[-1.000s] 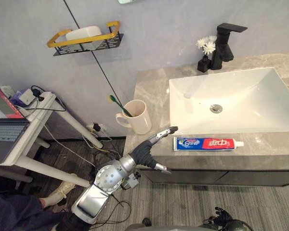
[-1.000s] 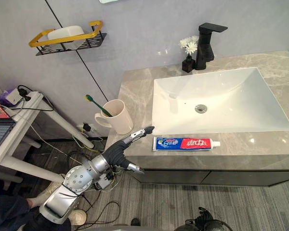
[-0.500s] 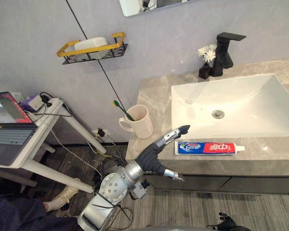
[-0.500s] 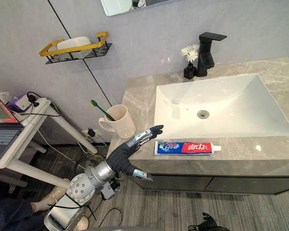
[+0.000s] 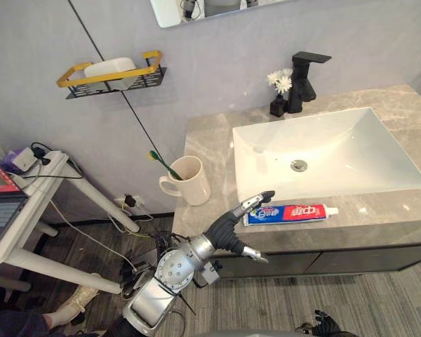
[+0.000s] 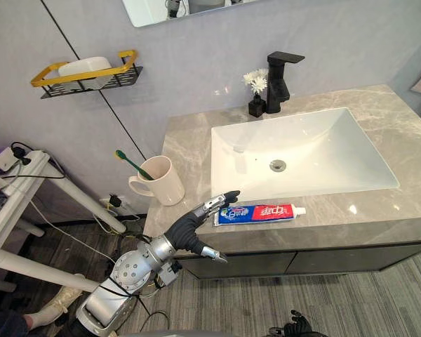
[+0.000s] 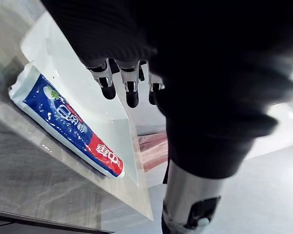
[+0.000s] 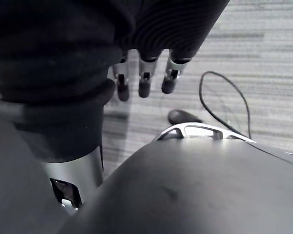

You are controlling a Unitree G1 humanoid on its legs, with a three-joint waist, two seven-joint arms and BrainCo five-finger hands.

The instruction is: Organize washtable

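Toothpaste [image 7: 68, 127] on counter [image 5: 205, 139] near straight-fingered left hand [image 5: 228, 230]

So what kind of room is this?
Most likely a bathroom. There's a white rectangular basin sunk in a grey marble counter, a black tap behind it, and a blue-and-red toothpaste tube and a cream mug holding a green toothbrush.

Toothpaste [image 5: 288, 213], mug [image 5: 189, 181], vase [image 5: 276, 107] on countertop [image 5: 209, 139]

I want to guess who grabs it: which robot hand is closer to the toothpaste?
Left. The left hand is beside the toothpaste; the right hand hangs low near the floor.
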